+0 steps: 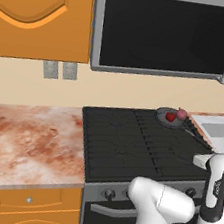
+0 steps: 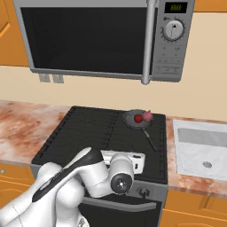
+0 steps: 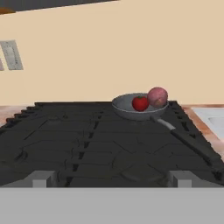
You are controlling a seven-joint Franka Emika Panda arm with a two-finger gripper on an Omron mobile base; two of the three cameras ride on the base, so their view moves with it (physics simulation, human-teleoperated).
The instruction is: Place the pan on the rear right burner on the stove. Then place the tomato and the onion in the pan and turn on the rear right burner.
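Pan (image 1: 167,116) sits on rear right burner (image 2: 146,122) of the stove (image 1: 124,146), at the cooktop's far right corner. Tomato (image 1: 170,116) and onion (image 1: 182,114) both inside the pan, touching or nearly so; onion is on the far right side against the rim, tomato just beside it toward the pan's middle. Pan handle (image 2: 149,138) runs straight from the pan toward the stove's front, angled a bit right, lying over the front right grate.

Tool (image 3: 109,181) is released, jaws spread wide, nothing between them; its 2 fingertips (image 3: 40,179) rise at the bottom of hand view, w/ the cooktop's front grates just past them. Tool is low at the stove's front, well apart from the pan, looking across the grates at it. In right base view the arm folds over in front of the stove, wrist near the front panel and knobs (image 2: 142,192).

Marbled worktop (image 1: 24,142) left of the stove. Microwave (image 2: 102,40) hangs above, sink (image 2: 201,148) to the right. 2 wall outlets (image 1: 59,70) on the backsplash, orange cabinet (image 1: 42,13) upper left.
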